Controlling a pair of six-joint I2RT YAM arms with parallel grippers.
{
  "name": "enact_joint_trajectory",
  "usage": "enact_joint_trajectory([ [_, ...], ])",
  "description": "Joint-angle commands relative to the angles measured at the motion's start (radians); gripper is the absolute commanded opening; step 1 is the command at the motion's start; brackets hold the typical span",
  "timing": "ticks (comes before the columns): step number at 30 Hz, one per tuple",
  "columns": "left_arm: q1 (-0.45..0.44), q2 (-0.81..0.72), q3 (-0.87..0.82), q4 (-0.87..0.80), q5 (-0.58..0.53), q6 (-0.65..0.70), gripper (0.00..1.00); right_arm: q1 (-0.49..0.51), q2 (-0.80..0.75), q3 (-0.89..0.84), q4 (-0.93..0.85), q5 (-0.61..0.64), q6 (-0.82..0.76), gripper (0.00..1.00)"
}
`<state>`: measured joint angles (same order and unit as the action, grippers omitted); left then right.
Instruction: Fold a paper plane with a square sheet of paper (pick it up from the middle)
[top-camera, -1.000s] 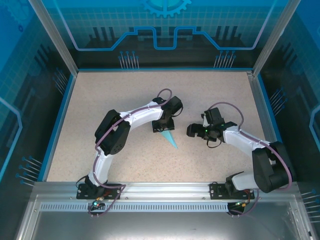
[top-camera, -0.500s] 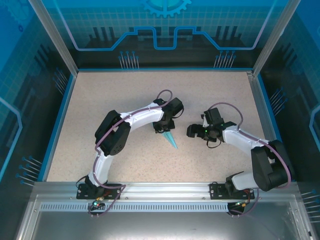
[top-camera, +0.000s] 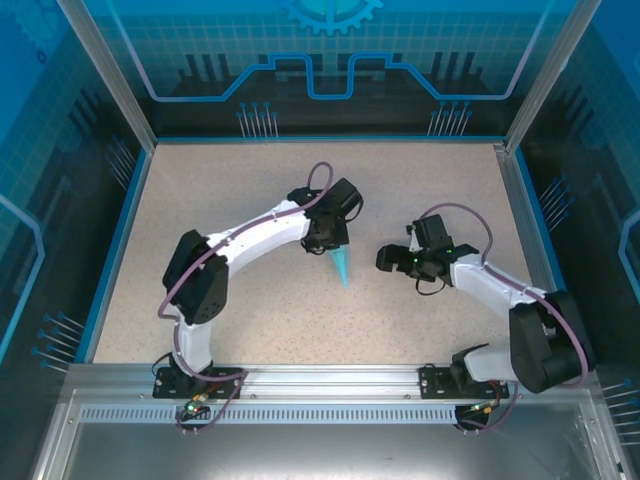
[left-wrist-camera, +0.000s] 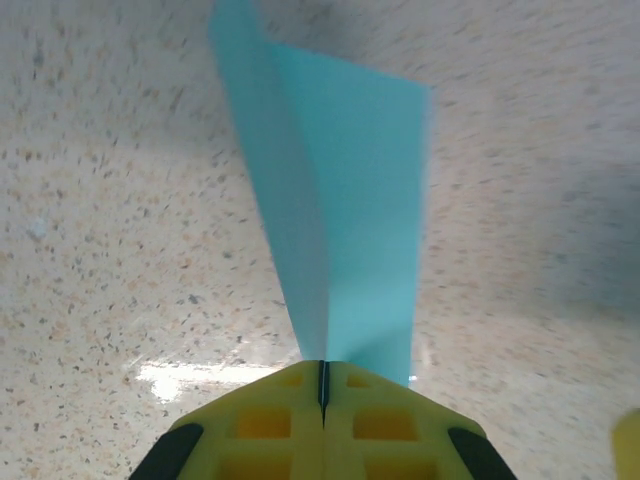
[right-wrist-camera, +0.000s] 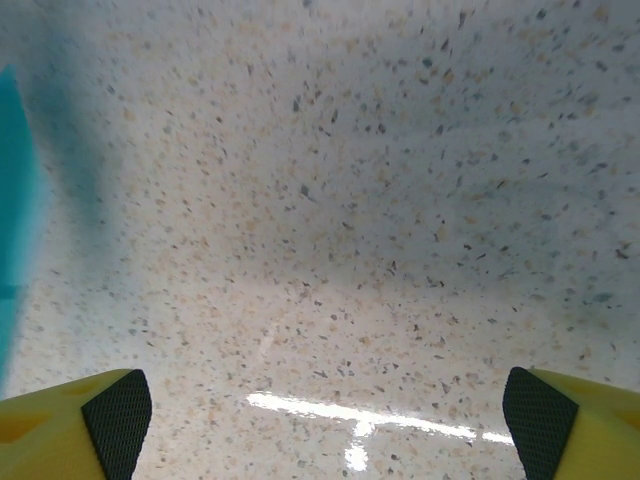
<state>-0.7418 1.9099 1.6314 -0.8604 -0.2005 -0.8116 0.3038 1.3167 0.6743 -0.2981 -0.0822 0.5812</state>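
Paper plane (left-wrist-camera: 340, 220) in tight pinch of left gripper (left-wrist-camera: 323, 378); right gripper (right-wrist-camera: 325, 415) wide over table (right-wrist-camera: 350, 200)

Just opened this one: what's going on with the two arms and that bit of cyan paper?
The left pincer is shut on one end of the paper plane, a narrow cyan dart with a centre crease, near the middle of the table. The right pincer stands open and empty just to the plane's right, touching nothing. The folding looks done or nearly so.
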Motion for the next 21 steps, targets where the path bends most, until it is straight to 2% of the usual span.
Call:
enact_joint_trajectory([
  [1,-0.005,-0.077,-0.040,0.107,0.047,0.117,0.00,-0.031,-0.071,-0.019,-0.017,-0.010,0.025,0.95],
  [3,-0.004,-0.108,-0.092,0.205,0.082,0.151,0.00,-0.032,-0.104,-0.022,-0.020,-0.014,0.030,0.95],
  [9,0.039,-0.104,-0.248,0.498,0.321,0.144,0.00,-0.036,-0.174,-0.023,-0.030,-0.044,0.054,0.95],
  [11,0.055,-0.088,-0.300,0.607,0.422,0.123,0.00,-0.037,-0.186,-0.030,-0.010,-0.083,0.065,0.95],
  [15,0.074,-0.061,-0.393,0.788,0.538,0.078,0.00,-0.031,-0.185,-0.046,0.043,-0.165,0.092,0.92],
  [18,0.097,-0.032,-0.461,0.907,0.606,0.029,0.00,-0.012,-0.159,-0.047,0.070,-0.195,0.106,0.86],
  [21,0.111,-0.004,-0.507,0.964,0.634,0.009,0.00,0.024,-0.114,-0.033,0.093,-0.208,0.113,0.74],
])
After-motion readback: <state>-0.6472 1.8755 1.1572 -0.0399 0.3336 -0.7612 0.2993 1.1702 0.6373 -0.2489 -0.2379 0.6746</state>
